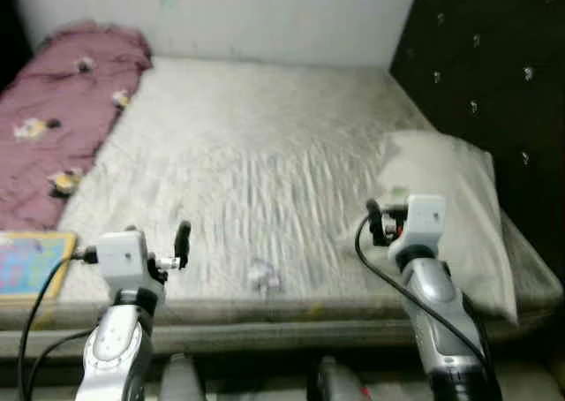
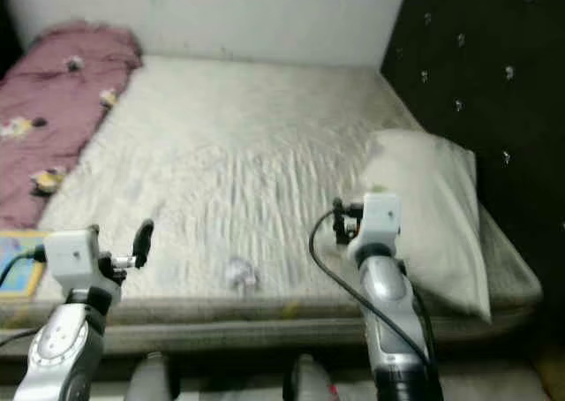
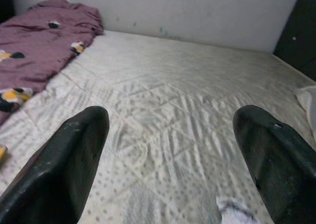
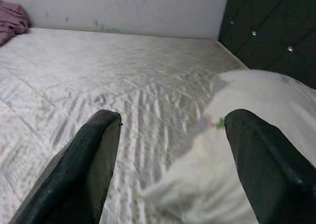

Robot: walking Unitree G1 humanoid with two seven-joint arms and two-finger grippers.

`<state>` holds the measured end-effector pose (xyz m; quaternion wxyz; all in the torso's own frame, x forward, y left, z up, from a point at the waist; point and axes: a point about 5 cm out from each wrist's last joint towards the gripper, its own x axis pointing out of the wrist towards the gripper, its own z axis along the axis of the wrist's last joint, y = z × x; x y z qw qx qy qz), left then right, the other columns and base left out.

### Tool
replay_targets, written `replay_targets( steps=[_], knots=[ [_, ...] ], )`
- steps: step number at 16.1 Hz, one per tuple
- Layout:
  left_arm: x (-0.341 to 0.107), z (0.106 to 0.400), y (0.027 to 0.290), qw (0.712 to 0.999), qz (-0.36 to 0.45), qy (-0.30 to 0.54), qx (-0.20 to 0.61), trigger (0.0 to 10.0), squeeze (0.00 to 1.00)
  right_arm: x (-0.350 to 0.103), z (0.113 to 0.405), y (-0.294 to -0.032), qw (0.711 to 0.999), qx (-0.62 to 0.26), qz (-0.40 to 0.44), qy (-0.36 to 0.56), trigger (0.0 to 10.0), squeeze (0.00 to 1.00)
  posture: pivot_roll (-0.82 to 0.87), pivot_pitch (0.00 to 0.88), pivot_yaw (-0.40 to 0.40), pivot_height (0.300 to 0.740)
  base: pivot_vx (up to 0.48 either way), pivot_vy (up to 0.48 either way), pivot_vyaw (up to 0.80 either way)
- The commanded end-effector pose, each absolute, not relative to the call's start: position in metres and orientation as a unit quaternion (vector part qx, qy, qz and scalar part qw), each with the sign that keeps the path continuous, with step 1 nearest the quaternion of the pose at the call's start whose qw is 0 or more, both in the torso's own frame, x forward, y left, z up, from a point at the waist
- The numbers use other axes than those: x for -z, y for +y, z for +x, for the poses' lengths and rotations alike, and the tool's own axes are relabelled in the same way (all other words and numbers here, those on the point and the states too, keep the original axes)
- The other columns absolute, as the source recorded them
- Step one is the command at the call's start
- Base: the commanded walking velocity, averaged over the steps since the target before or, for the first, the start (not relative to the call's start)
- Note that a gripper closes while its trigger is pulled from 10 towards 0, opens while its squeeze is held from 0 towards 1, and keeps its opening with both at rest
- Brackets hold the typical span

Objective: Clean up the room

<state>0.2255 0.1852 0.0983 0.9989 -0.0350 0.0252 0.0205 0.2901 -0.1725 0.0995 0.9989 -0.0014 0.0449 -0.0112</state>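
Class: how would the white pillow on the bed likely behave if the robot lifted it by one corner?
The pillow looks soft and plump, so it would probably sag and fold. It likely weighs little for its bulk. Lying flat on the mattress, it should not roll.

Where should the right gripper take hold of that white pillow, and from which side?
Probably its near inner corner, approached from the bare mattress side. The pillow lies flat along the headboard, and the open right gripper already points at that soft edge.

Bare quilted mattress (image 1: 256, 154) against white wall (image 1: 265, 12). Black tufted headboard (image 1: 494, 65) on right side. Colourful book (image 1: 26, 264) at near left edge.
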Motion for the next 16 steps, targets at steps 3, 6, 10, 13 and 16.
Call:
replay_targets(
  steps=[3,6,10,13,16],
  knots=[
    [-0.098,0.227,0.185,0.999,-0.035,0.029,-0.024,10.0,0.00,-0.098,0.294,-0.172,0.998,0.004,-0.010,0.064,10.0,0.00,-0.02,0.000,-0.083,0.615,0.000,0.000,0.00],
    [-0.101,0.228,0.188,0.999,-0.031,0.024,-0.030,10.0,0.00,-0.102,0.301,-0.168,0.998,-0.006,-0.012,0.064,10.0,0.00,-0.02,0.000,-0.076,0.615,0.000,0.000,0.00],
    [-0.106,0.227,0.192,0.999,-0.025,0.015,-0.043,10.0,0.00,-0.105,0.301,-0.153,0.997,-0.060,-0.006,0.056,10.0,0.00,-0.02,0.000,-0.085,0.615,0.000,0.000,0.00],
    [-0.104,0.225,0.192,0.998,-0.027,0.020,-0.045,10.0,0.00,-0.102,0.300,-0.148,0.994,-0.087,-0.001,0.066,10.0,0.00,-0.01,0.000,-0.090,0.610,0.000,0.000,0.00],
    [-0.103,0.225,0.191,0.999,-0.027,0.023,-0.042,10.0,0.00,-0.100,0.299,-0.148,0.993,-0.091,0.003,0.071,10.0,0.00,-0.01,0.000,-0.092,0.595,0.000,0.000,0.00]
  ],
)
